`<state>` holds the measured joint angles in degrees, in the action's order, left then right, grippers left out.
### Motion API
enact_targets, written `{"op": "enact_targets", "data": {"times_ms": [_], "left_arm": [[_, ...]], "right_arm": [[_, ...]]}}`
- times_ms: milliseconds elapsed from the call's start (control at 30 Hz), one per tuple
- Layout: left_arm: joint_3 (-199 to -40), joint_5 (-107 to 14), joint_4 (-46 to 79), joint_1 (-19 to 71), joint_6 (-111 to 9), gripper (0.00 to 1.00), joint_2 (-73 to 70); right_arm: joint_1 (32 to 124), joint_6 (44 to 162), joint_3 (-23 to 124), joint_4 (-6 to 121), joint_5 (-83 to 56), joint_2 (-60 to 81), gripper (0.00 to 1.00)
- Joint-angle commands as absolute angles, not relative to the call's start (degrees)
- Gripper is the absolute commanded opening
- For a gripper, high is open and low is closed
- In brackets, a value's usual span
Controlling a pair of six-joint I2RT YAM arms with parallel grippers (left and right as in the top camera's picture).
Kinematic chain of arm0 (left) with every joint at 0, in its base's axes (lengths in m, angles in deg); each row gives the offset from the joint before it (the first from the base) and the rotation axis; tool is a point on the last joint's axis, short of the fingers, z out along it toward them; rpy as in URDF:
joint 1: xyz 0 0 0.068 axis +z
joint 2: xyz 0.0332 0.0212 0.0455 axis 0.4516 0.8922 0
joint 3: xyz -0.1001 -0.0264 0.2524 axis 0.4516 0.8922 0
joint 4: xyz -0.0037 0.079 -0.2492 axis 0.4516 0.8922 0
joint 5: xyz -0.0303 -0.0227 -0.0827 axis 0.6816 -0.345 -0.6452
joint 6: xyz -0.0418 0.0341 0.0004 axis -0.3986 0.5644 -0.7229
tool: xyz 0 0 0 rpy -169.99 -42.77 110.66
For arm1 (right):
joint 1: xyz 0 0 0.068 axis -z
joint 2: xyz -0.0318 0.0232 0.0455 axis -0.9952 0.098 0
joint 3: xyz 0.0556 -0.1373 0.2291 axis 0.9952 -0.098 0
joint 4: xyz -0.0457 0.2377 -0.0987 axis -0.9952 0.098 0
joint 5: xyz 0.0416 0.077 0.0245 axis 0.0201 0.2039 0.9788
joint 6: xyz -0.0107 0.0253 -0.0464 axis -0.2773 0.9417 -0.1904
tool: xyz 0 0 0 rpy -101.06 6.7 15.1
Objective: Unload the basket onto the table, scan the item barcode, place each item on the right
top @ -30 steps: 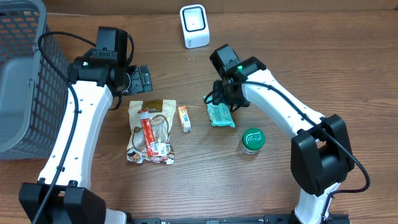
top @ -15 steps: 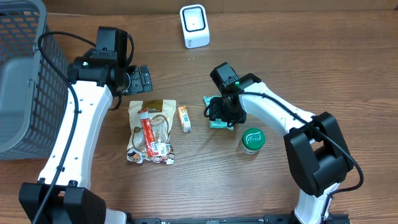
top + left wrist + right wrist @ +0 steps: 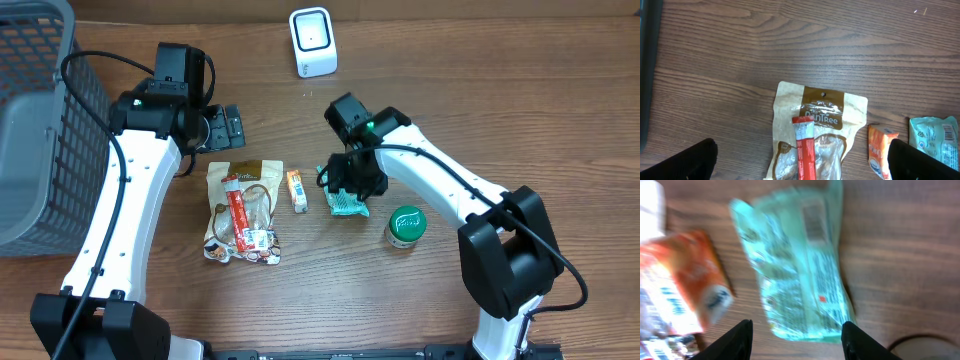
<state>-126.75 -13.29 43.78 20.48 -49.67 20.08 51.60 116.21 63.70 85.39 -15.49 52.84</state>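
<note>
Overhead view of a wooden table [image 3: 560, 90] with 2 robot arms. A grey mesh basket [image 3: 35, 120] stands at the far left edge. A white scanner [image 3: 312, 40] stands at the back, near the middle.

4 items lie between the arms. A brown pouch [image 3: 245, 175] lies on the left with a red stick [image 3: 238, 212] on top of it. Just right of the pouch lies a small orange packet [image 3: 297, 190]. Right of that lies the teal packet [image 3: 348, 205], flat on the wood and well apart from the scanner. A round green tub [image 3: 406, 226] stands near it, to the right.

The right gripper [image 3: 796, 326] is low over the teal packet. Its wrist view is blurred. The 2 fingers [image 3: 737, 340] stand apart, 1 at each side of the packet's near end, not clamped on it. A pale striped patch that looks like a barcode faces up near the packet's far end. The orange packet lies beside it, apart.

The left gripper [image 3: 803, 162] hangs above the pouch, behind it in the overhead view. Its fingers [image 3: 687, 160] are spread wide and hold nothing. Its wrist view shows the pouch, the red stick, the orange packet and part of the teal packet.
</note>
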Motion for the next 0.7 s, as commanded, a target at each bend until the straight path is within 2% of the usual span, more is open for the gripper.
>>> {"op": "enact_targets", "data": {"times_ms": [0,233,500,533,600,667], "left_arm": [[-127.80,-13.58,43.71,20.08,-50.46,1.00,20.39],[-127.80,-13.58,43.71,20.08,-50.46,1.00,20.39],[-127.80,-13.58,43.71,20.08,-50.46,1.00,20.39],[-127.80,-13.58,43.71,20.08,-50.46,1.00,20.39],[-127.80,-13.58,43.71,20.08,-50.46,1.00,20.39],[-127.80,-13.58,43.71,20.08,-50.46,1.00,20.39]], "right_arm": [[50.62,114.72,65.38,85.58,-16.89,51.24,0.58],[49.55,114.74,63.85,84.71,-17.09,51.26,0.56],[48.70,114.65,61.99,83.05,-19.69,51.72,0.46],[48.70,114.37,61.99,82.92,-19.87,51.81,0.41],[48.70,114.24,61.99,82.96,-20.32,51.87,0.22],[48.70,114.04,61.99,82.98,-20.32,51.90,0.15]]}}
